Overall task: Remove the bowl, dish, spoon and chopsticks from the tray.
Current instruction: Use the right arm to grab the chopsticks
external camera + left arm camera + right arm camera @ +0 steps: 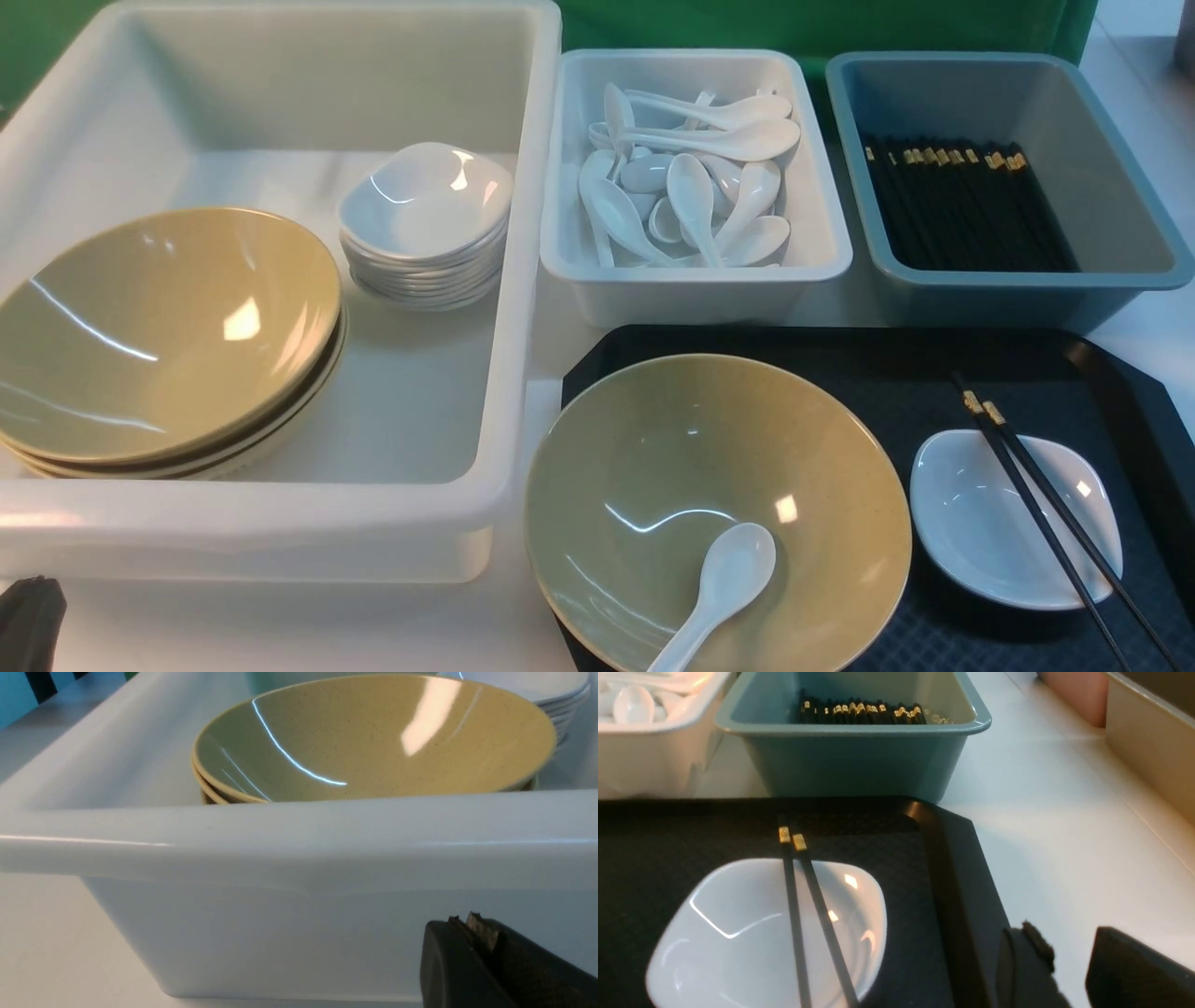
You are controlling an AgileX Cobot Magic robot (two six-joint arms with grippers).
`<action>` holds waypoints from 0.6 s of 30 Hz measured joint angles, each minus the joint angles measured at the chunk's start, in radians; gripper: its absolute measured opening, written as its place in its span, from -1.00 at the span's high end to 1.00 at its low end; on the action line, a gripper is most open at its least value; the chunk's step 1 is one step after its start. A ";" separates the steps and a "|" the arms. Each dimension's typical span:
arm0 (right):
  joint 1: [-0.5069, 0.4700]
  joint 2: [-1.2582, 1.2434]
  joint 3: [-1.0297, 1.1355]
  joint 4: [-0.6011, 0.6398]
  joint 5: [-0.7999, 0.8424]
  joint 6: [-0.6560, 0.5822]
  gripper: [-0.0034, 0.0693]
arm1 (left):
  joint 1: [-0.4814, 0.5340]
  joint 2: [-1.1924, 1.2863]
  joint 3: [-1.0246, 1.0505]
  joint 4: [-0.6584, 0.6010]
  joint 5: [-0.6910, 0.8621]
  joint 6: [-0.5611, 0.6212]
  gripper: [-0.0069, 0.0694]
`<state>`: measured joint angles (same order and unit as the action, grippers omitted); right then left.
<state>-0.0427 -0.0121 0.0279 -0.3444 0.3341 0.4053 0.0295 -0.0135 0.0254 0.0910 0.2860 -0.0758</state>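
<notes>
— White plastic tub (93,140), biggest thing on the table, sits at ten o'clock from the tray (840,359). It has a stack of olive bowls (168,327) and a stack of little white dishes (425,201) in it.

— And the tray itself?

— Black and diamond-textured, with all four pieces on it. The bowl (653,448) fills its nine o'clock side. The dish (962,523) lies at three o'clock, apart from the bowl.

— Chopsticks?

— The chopsticks (1036,513) rest across the dish, gold bands toward eleven o'clock and thin ends toward five. The spoon (724,579) lies inside the bowl at its six o'clock, handle pointing to seven.

— The arms?

— The left pincer (462,933) is low at the tub's seven o'clock, facing the near wall, its jaws pressed together on nothing. The right pincer (1069,942) hangs just off the tray's rim near the dish, jaws spread and empty.
</notes>
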 joint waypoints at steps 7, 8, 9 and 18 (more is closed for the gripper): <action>0.000 0.000 0.000 0.022 0.000 0.298 0.25 | 0.000 0.000 0.000 -0.338 -0.102 -0.155 0.85; 0.000 0.000 0.000 0.044 -0.006 0.410 0.25 | 0.000 0.000 0.000 -0.468 -0.109 -0.213 0.85; 0.000 0.000 0.000 0.062 -0.015 0.520 0.25 | 0.000 0.000 0.000 -0.547 -0.115 -0.251 0.85; 0.000 0.000 0.000 0.103 -0.082 0.928 0.25 | 0.000 0.000 0.000 -1.079 -0.171 -0.442 0.85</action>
<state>-0.0427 -0.0121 0.0279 -0.2411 0.2521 1.3336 0.0295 -0.0135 0.0254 -0.9882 0.1151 -0.5177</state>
